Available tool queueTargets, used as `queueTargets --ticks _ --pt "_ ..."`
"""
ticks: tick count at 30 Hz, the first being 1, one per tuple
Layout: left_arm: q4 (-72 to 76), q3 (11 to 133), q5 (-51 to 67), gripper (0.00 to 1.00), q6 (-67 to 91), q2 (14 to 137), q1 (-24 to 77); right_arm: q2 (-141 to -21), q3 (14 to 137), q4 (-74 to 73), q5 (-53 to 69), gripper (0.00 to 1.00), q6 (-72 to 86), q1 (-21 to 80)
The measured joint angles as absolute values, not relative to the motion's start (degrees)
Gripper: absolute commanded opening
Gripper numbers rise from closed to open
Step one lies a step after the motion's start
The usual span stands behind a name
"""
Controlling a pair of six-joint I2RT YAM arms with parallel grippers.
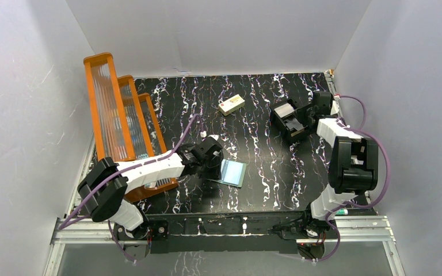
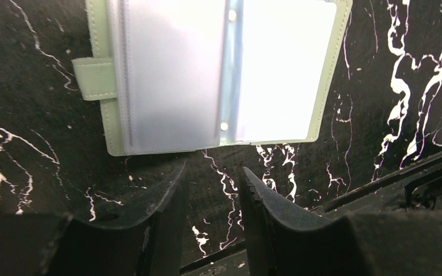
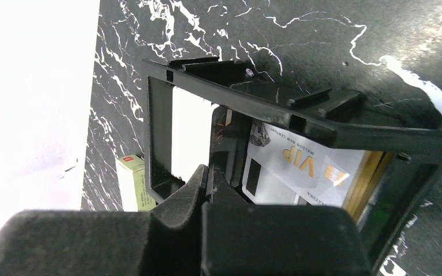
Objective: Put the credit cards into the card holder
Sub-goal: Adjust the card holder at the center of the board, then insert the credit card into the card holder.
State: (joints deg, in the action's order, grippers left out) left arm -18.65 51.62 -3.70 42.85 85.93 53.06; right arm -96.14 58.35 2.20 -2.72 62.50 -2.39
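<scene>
The card holder [image 1: 233, 171] [image 2: 218, 75] lies open on the black marbled table, its clear sleeves and pale lining facing up. My left gripper [image 1: 212, 165] [image 2: 213, 175] hovers just short of its near edge, open with nothing between the fingers. My right gripper [image 1: 306, 115] [image 3: 209, 172] reaches into the black boxy tray [image 1: 290, 122] [image 3: 299, 118] at the back right. Its fingertips are pressed together on a thin dark edge, a credit card seen edge-on. Another credit card [image 3: 305, 167], marked VIP, lies flat in the tray beside the fingers.
A cream rectangular block [image 1: 231, 104] [image 3: 129, 184] lies at the back middle of the table. An orange stepped rack [image 1: 121, 121] stands along the left side, close behind my left arm. White walls enclose the table on three sides.
</scene>
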Motion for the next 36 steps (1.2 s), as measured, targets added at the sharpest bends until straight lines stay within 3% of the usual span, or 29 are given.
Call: queueTargets --ticks 13,24,36 --pt "-21.7 54.5 -3.3 0.37 41.2 85.9 43.7 -81.1 54.2 -1.3 0.8 0.00 50.2 -3.0" --pt "-20.1 52.9 1.0 0.39 40.5 87.6 40.7 -64.4 41.6 -0.2 16.2 0.00 40.5 -2.0" --pt "-14.5 48.2 9.9 0.34 41.9 90.0 40.7 -53.4 27.4 5.5 22.7 0.00 44.8 16.8"
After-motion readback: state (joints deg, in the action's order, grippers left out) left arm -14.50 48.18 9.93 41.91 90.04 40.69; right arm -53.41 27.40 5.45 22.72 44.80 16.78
